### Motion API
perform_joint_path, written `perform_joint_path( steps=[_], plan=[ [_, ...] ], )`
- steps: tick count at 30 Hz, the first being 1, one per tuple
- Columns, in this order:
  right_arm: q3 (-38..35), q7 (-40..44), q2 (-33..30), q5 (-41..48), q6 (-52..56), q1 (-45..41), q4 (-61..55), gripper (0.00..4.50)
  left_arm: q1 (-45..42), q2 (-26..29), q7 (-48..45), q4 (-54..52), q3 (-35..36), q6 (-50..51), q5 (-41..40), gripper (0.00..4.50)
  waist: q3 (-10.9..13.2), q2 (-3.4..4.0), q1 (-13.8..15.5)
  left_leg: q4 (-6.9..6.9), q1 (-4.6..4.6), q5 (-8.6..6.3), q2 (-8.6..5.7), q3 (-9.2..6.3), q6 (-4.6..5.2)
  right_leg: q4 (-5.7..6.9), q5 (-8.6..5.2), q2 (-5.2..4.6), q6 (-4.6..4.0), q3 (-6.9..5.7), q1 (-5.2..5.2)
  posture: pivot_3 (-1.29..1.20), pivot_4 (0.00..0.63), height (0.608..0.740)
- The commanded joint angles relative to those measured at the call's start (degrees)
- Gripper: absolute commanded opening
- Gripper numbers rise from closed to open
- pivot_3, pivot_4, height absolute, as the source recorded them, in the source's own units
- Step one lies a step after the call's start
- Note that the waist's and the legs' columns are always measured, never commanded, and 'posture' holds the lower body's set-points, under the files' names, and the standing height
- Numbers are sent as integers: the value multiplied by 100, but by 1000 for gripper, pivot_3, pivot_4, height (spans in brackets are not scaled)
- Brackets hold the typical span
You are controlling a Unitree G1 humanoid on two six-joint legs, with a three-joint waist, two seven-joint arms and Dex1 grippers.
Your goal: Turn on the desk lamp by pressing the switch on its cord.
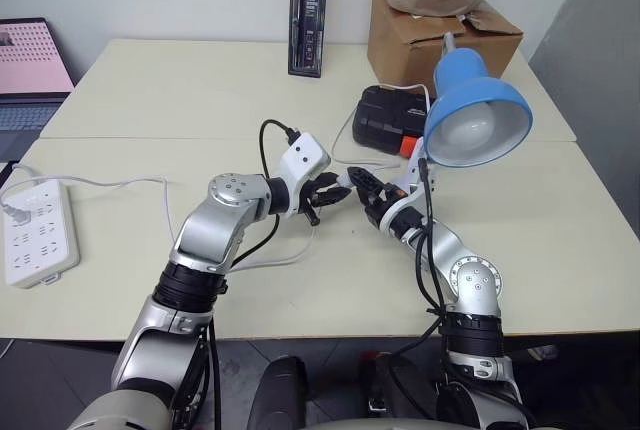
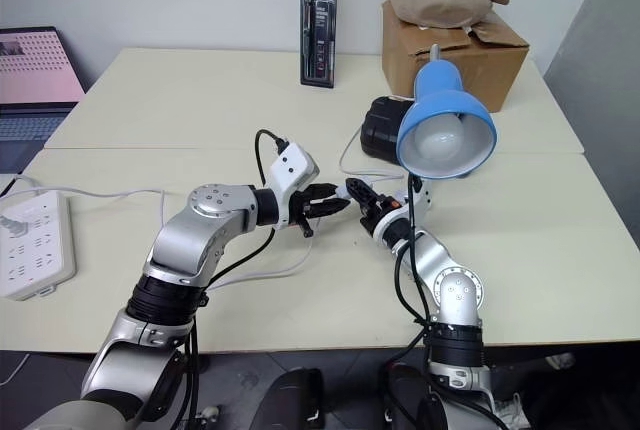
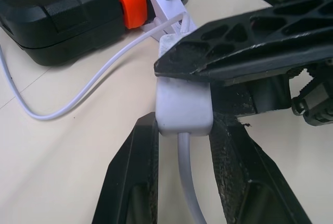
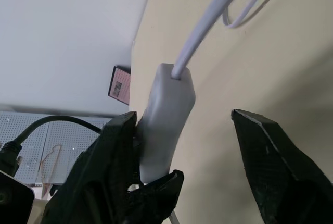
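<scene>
White oblong switch, inline on a thin white cord, sits clamped between the two black fingers of the left gripper, which is closed snugly on its sides; the cord leaves the switch at both ends. In the head views this gripper is near the centre of the cream table, pointing toward 3 o'clock. Right gripper meets it tip to tip from the 3 o'clock side. Its jaws stand part-way apart around the switch: one finger lies against the switch body, the other is clear of it with a gap between. In the left wrist view one right finger crosses over the upper end of the switch. Blue-shaded desk lamp stands at 2 o'clock from the grippers, just beside the right forearm, its white reflector and bulb facing the camera; no glow can be told. Black case with an orange latch lies at 1 o'clock from the switch, the cord looping past it. White power strip lies well apart at 9 o'clock. Cardboard box sits at the far 1 o'clock corner.
</scene>
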Motion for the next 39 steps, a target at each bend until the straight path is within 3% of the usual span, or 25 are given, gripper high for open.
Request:
perform_joint_path(
  steps=[1, 2, 7, 20, 22, 33, 36, 39],
  plan=[
    [10, -46, 315, 109, -75, 53, -87, 1943, -67, 41, 20, -176, 15, -143, -36, 1058, 0, 0, 0, 0, 0, 0, 0, 0, 0, 0, 0, 0, 0, 0, 0, 0, 150, 740],
    [15, -51, 313, 116, -84, 55, -86, 1565, -67, 43, 22, -175, 10, -146, -36, 1058, 0, 0, 0, 0, 0, 0, 0, 0, 0, 0, 0, 0, 0, 1, 0, 0, 150, 740],
    [78, -62, 285, 135, -124, 61, -86, 534, -85, 59, 35, -171, 4, -157, -47, 1058, 0, 0, -3, -1, 0, 0, 0, 1, 0, 0, 0, 0, 0, 1, -1, 0, 150, 740],
    [109, 28, 226, -65, -298, 60, -73, 521, -123, 36, 76, -172, 13, -171, -57, 1058, 1, 1, -3, -1, -2, 0, 0, 1, 0, -1, 0, 0, 0, 2, -4, 0, 150, 740],
    [121, 57, 206, -87, -316, 91, -101, 1221, -113, 49, 81, -185, -10, -203, -39, 1058, 1, 1, -3, -2, -2, 0, 0, 1, 0, -1, 0, 0, 0, 2, -4, 0, 150, 740],
    [90, 117, -69, 103, -25, 324, -537, 3564, -147, 126, 101, 65, -98, -543, 104, 1056, 1, 1, -4, -3, -9, 0, -1, 3, 0, -4, 0, -2, 0, 2, -8, 0, 150, 740],
    [199, 145, -428, 91, 255, 535, -955, 4388, -179, 148, 108, 293, -159, -765, 237, 1056, 1, 1, -1, -3, -9, 0, -1, 2, 0, -4, 0, -2, 0, 1, -8, 0, 150, 740],
    [482, 355, -1069, -258, 583, 735, -1523, 4500, -233, 218, 79, 622, -278, -1160, 453, 1056, 1, 2, -5, -4, -9, 0, -1, 3, 0, -4, 0, -2, 0, 2, -9, 0, 150, 740]
  ],
)
